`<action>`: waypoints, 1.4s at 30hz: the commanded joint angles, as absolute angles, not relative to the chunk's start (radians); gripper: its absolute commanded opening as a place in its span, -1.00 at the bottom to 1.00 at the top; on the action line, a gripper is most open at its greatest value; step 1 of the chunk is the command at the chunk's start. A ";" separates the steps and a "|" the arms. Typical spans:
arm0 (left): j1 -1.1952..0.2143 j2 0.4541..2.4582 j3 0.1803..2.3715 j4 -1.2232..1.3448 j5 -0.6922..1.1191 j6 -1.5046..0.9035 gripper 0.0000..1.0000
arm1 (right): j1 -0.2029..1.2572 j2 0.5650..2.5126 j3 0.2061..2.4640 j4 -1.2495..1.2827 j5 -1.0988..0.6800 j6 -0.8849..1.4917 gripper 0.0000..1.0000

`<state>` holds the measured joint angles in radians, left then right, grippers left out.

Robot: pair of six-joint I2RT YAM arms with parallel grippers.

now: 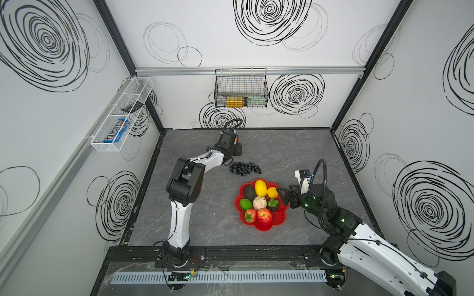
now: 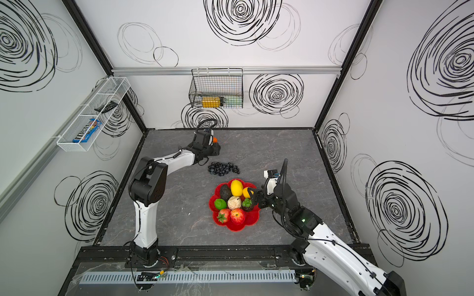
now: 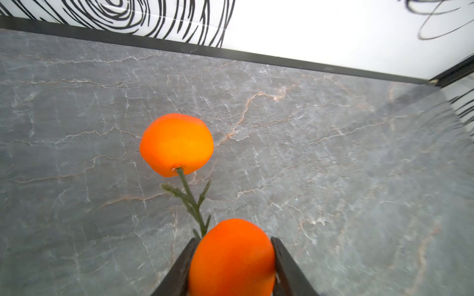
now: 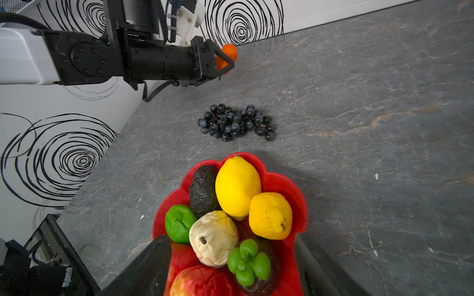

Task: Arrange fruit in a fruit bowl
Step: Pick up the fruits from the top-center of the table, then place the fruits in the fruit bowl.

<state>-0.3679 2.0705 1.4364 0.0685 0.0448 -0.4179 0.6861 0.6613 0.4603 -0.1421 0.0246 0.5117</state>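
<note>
The red fruit bowl point(image 1: 278, 219) point(image 2: 252, 217) point(image 4: 295, 184) sits right of the table's centre. It holds two yellow lemons point(image 1: 260, 187), a dark avocado point(image 1: 249, 192), a green lime point(image 1: 245, 204), a beige piece point(image 1: 259, 203), a strawberry point(image 1: 250, 215) and a red apple point(image 1: 264, 216). A black grape bunch point(image 1: 245, 169) point(image 4: 237, 123) lies on the table behind the bowl. Near the back wall my left gripper point(image 3: 233, 242) point(image 1: 237, 150) is shut on one orange tangerine point(image 3: 232, 258). A green stem joins it to a second tangerine point(image 3: 176, 144). My right gripper point(image 4: 230, 239) point(image 1: 283, 196) hangs open over the bowl's right rim.
A black wire basket point(image 1: 241, 88) hangs on the back wall. A white wire basket point(image 1: 120, 115) hangs on the left wall. Walls close the table on three sides, and a black rail point(image 1: 230, 253) runs along the front.
</note>
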 commanded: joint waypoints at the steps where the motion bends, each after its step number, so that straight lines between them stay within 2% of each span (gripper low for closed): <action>1: -0.352 1.962 1.338 0.236 0.135 -0.526 -0.11 | 0.682 0.679 0.461 -0.099 0.000 0.518 0.59; 14: -0.423 1.542 0.856 0.537 0.273 -0.843 -0.11 | 0.668 0.827 0.488 0.083 -0.155 0.561 0.50; 21: -0.526 1.399 0.676 0.635 0.234 -0.925 -0.10 | 0.665 0.925 0.505 0.195 -0.243 0.591 0.36; 30: -0.648 1.325 0.521 0.785 0.202 -1.034 -0.09 | 0.680 1.024 0.508 0.305 -0.376 0.700 0.22; 42: -0.738 1.293 0.433 0.901 0.143 -1.110 -0.09 | 0.766 1.131 0.524 0.377 -0.392 0.739 -0.01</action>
<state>-0.7246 1.3125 0.4446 0.7956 0.1696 -1.0782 0.7555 1.1156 0.4820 0.3401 -0.3759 0.7223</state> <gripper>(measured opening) 0.457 0.502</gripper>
